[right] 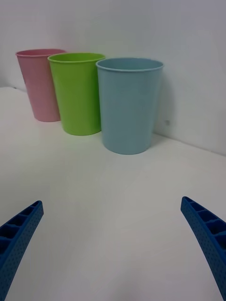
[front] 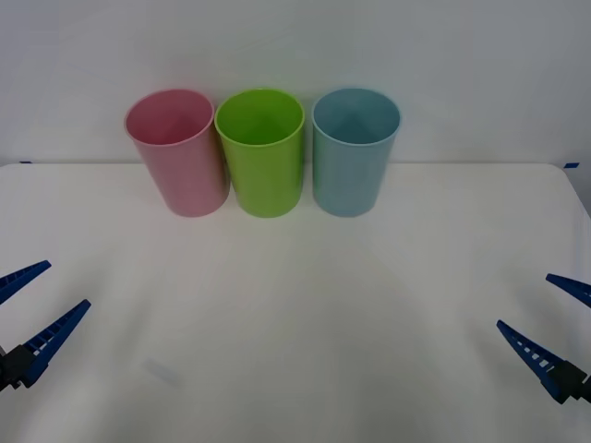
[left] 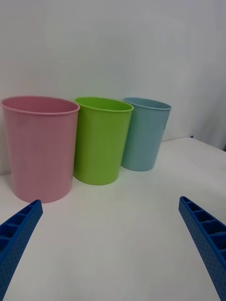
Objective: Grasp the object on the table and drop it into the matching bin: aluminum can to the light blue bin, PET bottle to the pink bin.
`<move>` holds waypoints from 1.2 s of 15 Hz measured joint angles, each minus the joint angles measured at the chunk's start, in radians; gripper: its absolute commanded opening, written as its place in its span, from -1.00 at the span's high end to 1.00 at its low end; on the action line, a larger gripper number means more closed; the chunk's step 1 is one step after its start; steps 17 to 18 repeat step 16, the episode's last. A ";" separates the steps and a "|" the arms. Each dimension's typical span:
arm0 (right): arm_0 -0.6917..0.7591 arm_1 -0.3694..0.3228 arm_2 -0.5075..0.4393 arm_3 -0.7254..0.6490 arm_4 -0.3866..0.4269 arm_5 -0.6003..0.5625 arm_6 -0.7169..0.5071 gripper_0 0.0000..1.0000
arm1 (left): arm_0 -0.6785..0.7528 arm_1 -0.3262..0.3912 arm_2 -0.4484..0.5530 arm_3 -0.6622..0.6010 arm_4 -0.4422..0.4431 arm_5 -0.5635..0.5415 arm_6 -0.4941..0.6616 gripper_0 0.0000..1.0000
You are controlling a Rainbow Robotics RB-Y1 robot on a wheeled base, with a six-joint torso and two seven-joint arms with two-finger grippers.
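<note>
Light blue bin (front: 355,157) is standing upright at back of the table (front: 295,314), rightmost in a row w/ lime green bin (front: 263,157) mid and pink bin (front: 180,157) left. Left gripper (front: 28,305) and right gripper (front: 554,318) are hovering near the front corners, both w/ fingers spread, gripping nothing.

Left gripper (front: 32,305): two blue fingers (front: 57,332), long, tapering to points, ribbed with open slots along inner face, black mount at base. Right gripper (front: 547,314): same blue tapered fingers (front: 526,346), pale slots, black base. Wrist views: dotted texture on finger (left: 19,235) sides.
</note>
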 measured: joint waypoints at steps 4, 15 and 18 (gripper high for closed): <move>-0.001 0.000 0.002 0.029 -0.032 0.001 0.020 -1.00 | 0.000 0.000 0.000 0.000 0.000 0.000 0.000 -1.00; 0.069 0.000 -0.001 0.063 -0.102 0.012 0.060 -1.00 | 0.000 0.000 0.000 0.000 0.000 0.000 0.000 -1.00; 0.069 0.000 -0.001 0.063 -0.102 0.012 0.060 -1.00 | 0.000 0.000 0.000 0.000 0.000 0.000 0.000 -1.00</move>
